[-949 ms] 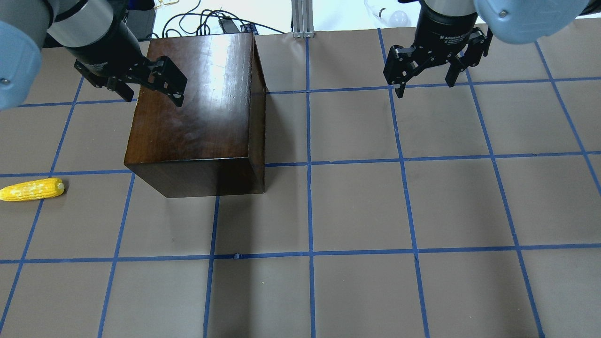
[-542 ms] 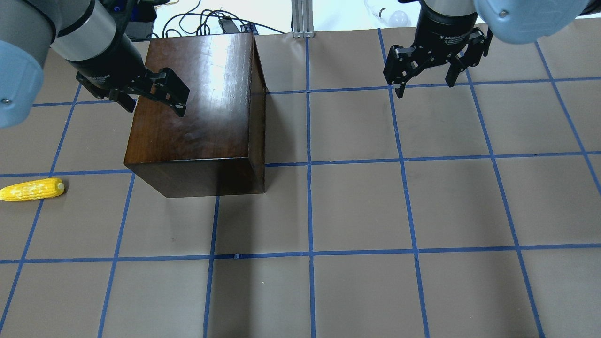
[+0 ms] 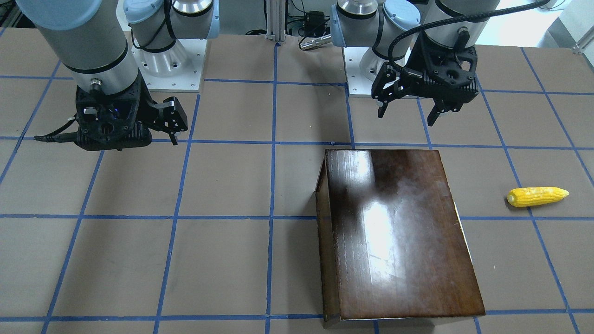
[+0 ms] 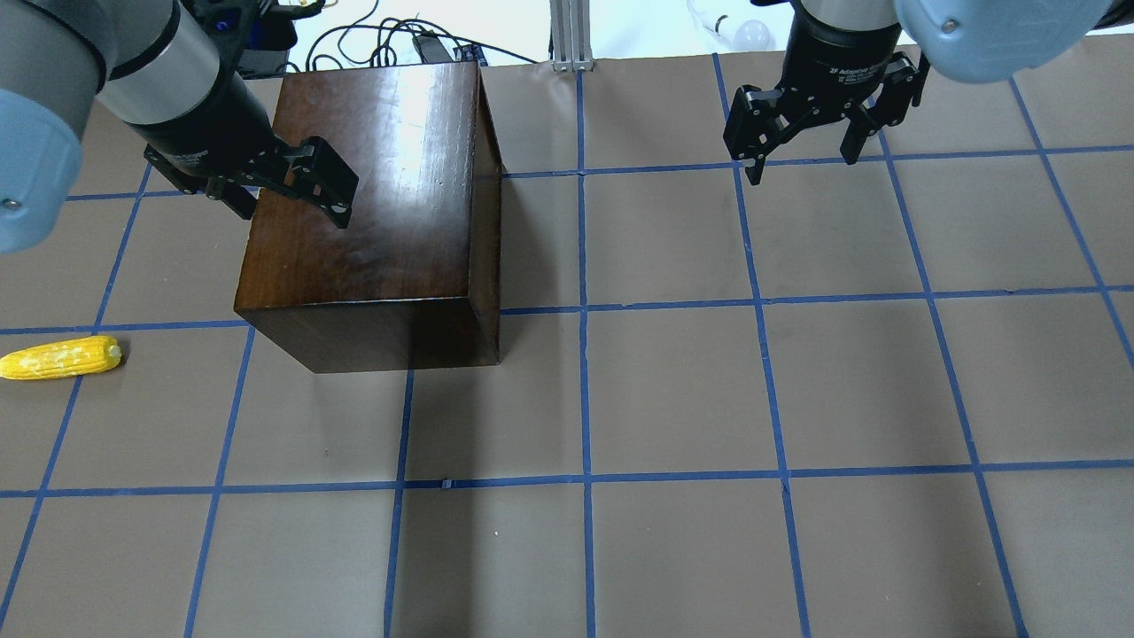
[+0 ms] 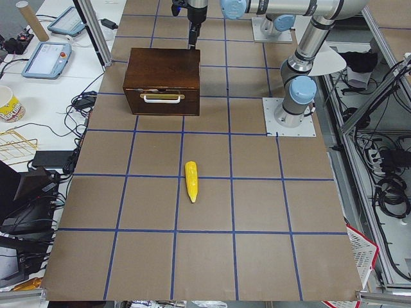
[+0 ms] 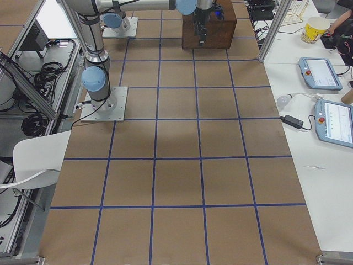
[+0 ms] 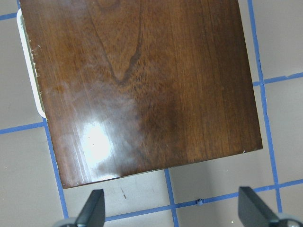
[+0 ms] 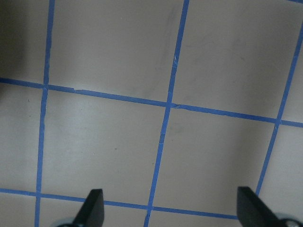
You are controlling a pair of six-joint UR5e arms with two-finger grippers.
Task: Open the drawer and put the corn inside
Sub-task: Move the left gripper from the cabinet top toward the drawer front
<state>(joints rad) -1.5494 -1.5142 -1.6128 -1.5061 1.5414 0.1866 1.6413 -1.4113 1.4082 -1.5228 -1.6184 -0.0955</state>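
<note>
The dark glossy wooden box [image 4: 372, 213] stands at the back left of the table. Its drawer [image 5: 162, 98] is shut; the exterior left view shows the drawer's front with a white handle, facing the robot's left. My left gripper [image 4: 288, 199] hovers open over the box's rear-left top edge, and the wrist view shows the box top [image 7: 142, 80] below the empty fingers. The yellow corn [image 4: 60, 357] lies on the table at the far left, well apart from the box. My right gripper [image 4: 802, 164] hangs open and empty over bare table on the right.
Brown paper with blue tape grid lines covers the table [image 4: 673, 390]. Cables and an aluminium post [image 4: 567, 35] sit behind the box. The arm bases [image 3: 171, 65] are bolted at the robot's side of the table.
My left gripper has shifted slightly forward along the box's left top edge, still open. The right arm, box and corn have not moved.
</note>
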